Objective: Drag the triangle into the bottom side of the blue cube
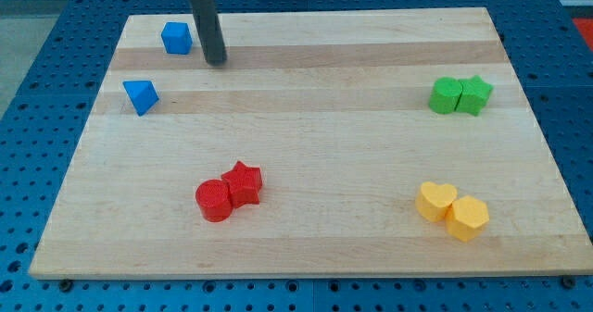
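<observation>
The blue triangle lies near the left edge of the wooden board, in the upper left part of the view; it is a small wedge of plain bright blue, with one lighter face turned up and a point toward the view's bottom. I can read no writing, label or brand on it, and none on the other blocks or on the board. The blue cube stands above it, close to the board's top edge and a little to the view's right, well apart from the triangle. My tip rests on the board just to the right of the blue cube and slightly lower, without touching it; it is above and to the right of the triangle, also apart from it. The rod is a plain dark stick, it has no jaws and it holds nothing. Lower in the middle, a red cylinder and a red star touch each other. On the view's right, two green blocks stand together, their shapes I cannot tell. At the bottom right, a yellow heart touches a yellow hexagon.
</observation>
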{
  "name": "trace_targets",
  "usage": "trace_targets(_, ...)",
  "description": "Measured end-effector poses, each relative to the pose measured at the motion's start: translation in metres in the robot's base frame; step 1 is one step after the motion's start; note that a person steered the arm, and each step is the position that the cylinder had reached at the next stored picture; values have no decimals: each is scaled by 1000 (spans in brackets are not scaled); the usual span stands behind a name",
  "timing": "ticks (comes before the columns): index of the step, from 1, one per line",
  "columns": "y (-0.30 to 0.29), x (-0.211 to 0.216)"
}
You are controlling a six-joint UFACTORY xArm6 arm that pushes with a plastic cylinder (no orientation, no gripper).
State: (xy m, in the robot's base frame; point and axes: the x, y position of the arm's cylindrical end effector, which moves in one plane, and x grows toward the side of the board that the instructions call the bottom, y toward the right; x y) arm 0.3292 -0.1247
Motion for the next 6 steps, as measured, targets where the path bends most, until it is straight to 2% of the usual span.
trace_targets(1,-8,66)
trace_targets(3,-116,54)
trace_targets(4,-113,77)
trace_targets(6,-170,68)
